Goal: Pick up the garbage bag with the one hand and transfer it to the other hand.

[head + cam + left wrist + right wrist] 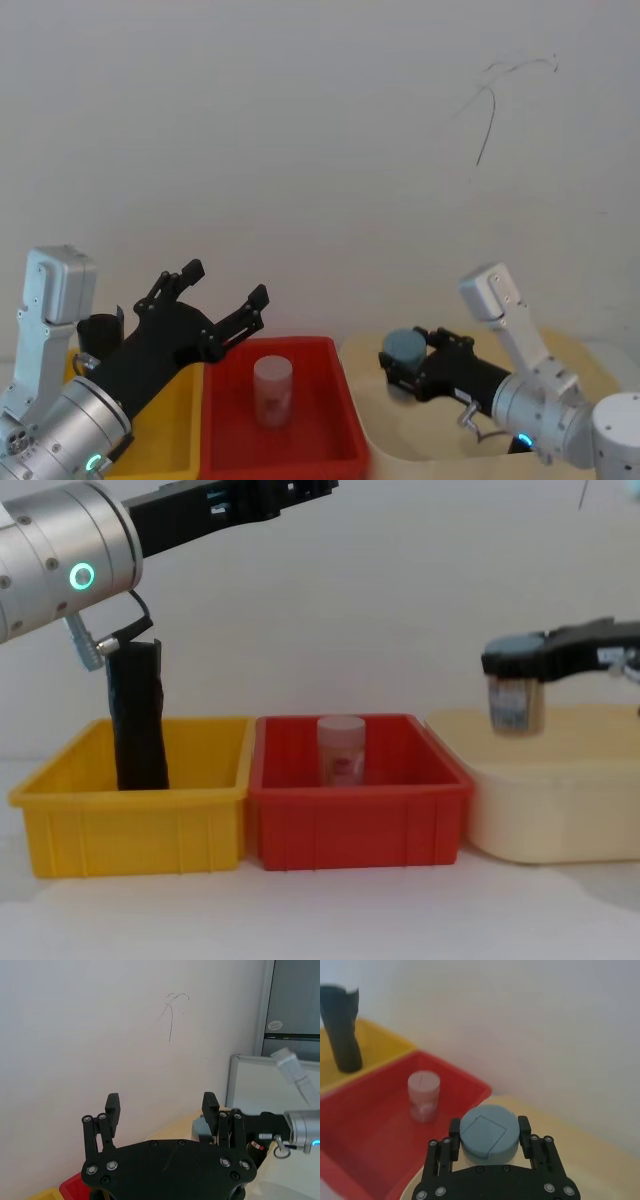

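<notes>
Three bins on my bench (330, 920): yellow bin (130, 830), red bin (355, 825), cream bin (555, 810). Garbage bag (138, 720): upright in the yellow bin, untouched; pickup and handover remain, I judge. Left gripper (215, 300): raised above the bins, spread wide, empty. Right gripper (489, 1132): over the cream bin, clamped on a blue-lidded jar (488, 1132). White-lidded jar (341, 750): in the red bin.

Matt black plastic garbage bag (138, 718), glossy plastic yellow bin (130, 825) and red bin (358, 820), clear plastic jar (341, 751)
</notes>
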